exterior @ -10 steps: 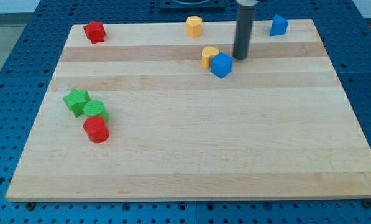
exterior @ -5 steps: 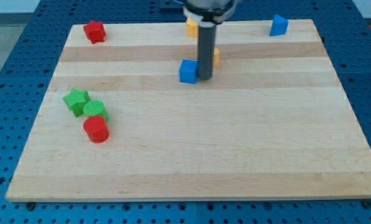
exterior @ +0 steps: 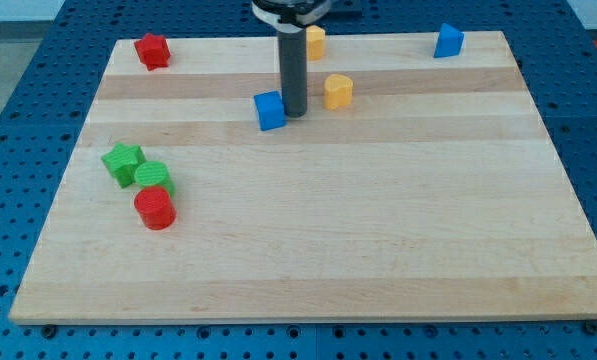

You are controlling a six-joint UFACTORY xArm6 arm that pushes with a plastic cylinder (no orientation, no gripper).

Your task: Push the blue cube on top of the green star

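My tip is down on the worktop, touching the right side of the blue cube. No fingers on this rig, just the dark rod, so no open or closed state to give. Rod runs straight up from the tip to the view's top edge.

Blue cube sits in the upper middle of the worktop, just left of my tip. Yellow heart-shaped block is near the tip's right, slightly higher, apart from it. A second yellow block sits at the top edge, partly behind the rod; shape unclear.

Green star lies at the view's left, well apart from the blue cube, lower and to the left. A second green block touches the star at its lower right; shape hard to tell. Red cylinder sits just below that green block, touching or nearly so.

Red star is at the top left corner. Another blue block is at the top right, shape unclear.

Worktop is pale wood with a blue perforated base around it.
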